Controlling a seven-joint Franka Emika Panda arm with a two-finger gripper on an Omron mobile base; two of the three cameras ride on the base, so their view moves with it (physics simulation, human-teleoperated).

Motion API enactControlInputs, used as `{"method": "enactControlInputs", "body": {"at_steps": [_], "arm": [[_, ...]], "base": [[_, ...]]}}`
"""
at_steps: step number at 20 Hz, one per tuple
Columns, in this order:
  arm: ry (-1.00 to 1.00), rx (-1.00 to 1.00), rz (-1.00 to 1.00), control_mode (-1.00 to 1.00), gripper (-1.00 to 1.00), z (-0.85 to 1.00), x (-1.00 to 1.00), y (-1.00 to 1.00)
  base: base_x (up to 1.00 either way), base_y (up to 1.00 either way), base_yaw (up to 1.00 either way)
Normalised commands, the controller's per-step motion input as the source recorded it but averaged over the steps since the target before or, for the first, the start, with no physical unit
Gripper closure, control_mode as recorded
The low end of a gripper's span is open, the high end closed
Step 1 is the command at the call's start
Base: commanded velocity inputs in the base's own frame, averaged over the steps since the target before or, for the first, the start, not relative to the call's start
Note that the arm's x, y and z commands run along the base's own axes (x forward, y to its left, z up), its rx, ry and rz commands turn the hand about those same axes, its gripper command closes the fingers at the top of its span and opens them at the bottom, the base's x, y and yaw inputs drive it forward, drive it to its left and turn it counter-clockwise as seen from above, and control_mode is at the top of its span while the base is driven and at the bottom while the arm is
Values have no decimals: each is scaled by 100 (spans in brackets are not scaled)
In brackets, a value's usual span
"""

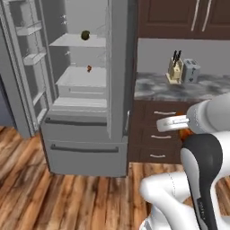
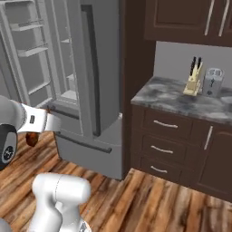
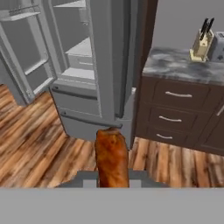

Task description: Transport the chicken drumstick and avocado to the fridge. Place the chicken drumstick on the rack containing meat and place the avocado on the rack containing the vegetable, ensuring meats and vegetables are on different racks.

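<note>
Left base view, going left to right: the fridge (image 1: 85,134) stands with its left door swung wide, bins showing at about nine o'clock of the opening. On the higher shelf (image 1: 78,41) sits a small dark green ball (image 1: 85,35), the vegetable. One shelf down (image 1: 83,77) lies a tiny reddish lump (image 1: 89,68), which I take for the meat already stored, though it is too small to be sure. Further right comes the dark drawer cabinet (image 1: 157,134), its marbled surface (image 1: 179,87) carrying a knife block (image 1: 174,72) and a toaster (image 1: 190,70). At roughly four o'clock of that view the arm's hand points left, an orange-brown bit (image 1: 184,133) peeking out below it.

In the hand view the drumstick (image 3: 112,158) rises from the bottom centre, gripped at its lower end; the jaws are drawn narrow on it, their tips hidden behind the meat. The right base view shows the same brown piece (image 2: 31,138) hanging under the gripper (image 2: 41,131) at nine o'clock, well apart from the fridge.

So the step in hand is the carry of the drumstick to the fridge; the placing is not yet done, and I cannot see the avocado. The next move calls for bringing the hand up and toward eleven o'clock in the left base view, into the open compartment, aiming at the lower shelf with the reddish lump, not the one with the green ball. The open right door stands across that path, so the approach wants to go around it into the gap.
</note>
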Motion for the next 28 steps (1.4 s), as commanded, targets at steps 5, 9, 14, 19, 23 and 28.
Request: {"method": "enactControlInputs", "body": {"at_steps": [5,9,14,19,23,28], "arm": [[0,0,0,100,100,0,0,0],[0,0,0,100,100,0,0,0],[0,0,0,100,100,0,0,0],[0,0,0,100,100,0,0,0],[0,0,0,100,100,0,0,0],[0,0,0,100,100,0,0,0]], "base": [[100,100,0],[100,100,-8],[100,60,-29],[44,21,-42],[48,88,-56],[71,58,-43]]}}
